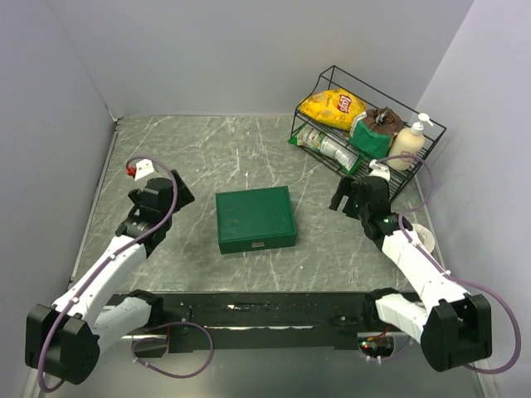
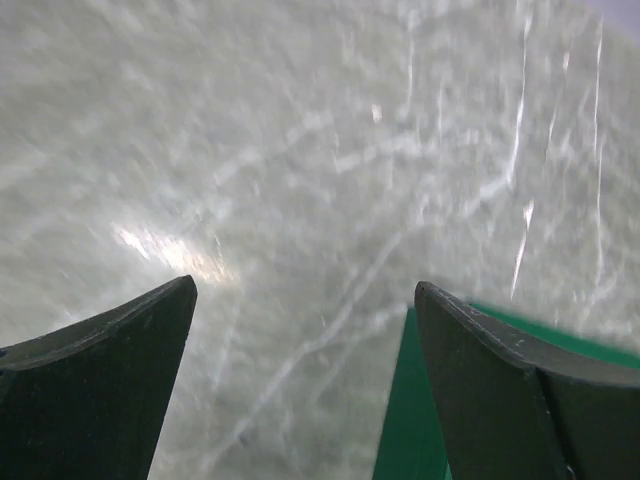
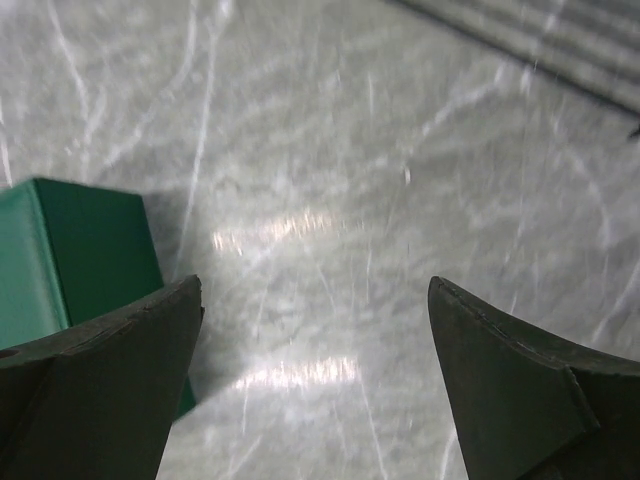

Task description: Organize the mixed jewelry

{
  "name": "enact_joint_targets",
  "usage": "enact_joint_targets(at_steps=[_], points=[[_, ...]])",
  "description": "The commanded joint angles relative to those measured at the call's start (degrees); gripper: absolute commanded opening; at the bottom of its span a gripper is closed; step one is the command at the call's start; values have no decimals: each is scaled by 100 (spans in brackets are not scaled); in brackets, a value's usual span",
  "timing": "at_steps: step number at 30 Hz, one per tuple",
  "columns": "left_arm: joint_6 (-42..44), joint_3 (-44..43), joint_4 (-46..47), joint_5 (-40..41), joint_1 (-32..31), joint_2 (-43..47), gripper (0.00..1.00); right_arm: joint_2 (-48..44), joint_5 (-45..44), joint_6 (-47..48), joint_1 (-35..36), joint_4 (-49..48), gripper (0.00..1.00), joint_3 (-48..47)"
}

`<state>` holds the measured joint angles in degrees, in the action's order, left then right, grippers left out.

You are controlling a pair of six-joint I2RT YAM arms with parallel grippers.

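One view, overhead, shows rack (image 1: 388, 98) behind right hand (image 1: 343, 201).

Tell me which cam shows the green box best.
Top external: the whole green box, closed, seen from above. Left wrist catches only a green sliver at its lower right; right wrist shows one corner at the left edge.

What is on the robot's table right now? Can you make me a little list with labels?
table: grey marbled top
green box: in the middle, lid shut
left gripper: open, holding nothing, over bare table left of the box
right gripper: open, holding nothing, over bare table right of the box
wire rack: far right corner
in the rack: yellow chip bag, pump bottle, a few other items
jewelry: none in view
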<state>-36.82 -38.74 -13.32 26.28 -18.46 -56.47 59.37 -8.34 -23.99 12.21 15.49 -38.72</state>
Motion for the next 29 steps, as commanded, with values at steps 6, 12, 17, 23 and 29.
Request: enact_joint_targets(at_steps=[6, 12, 17, 23, 29], points=[[1099, -248, 823, 1219, 79, 312, 96, -400, -765, 1035, -8, -1064, 100, 593], [659, -740, 454, 1230, 79, -101, 96, -690, -881, 931, -17, -1531, 100, 883], [597, -1030, 93, 1379, 79, -409, 96, -664, -775, 1080, -8, -1645, 100, 814], [843, -705, 601, 1038, 79, -23, 96, -769, -564, 1256, -17, -1654, 100, 831], [1133, -371, 1015, 949, 71, 478, 96, -796, -572, 1204, -25, -1873, 100, 998]])
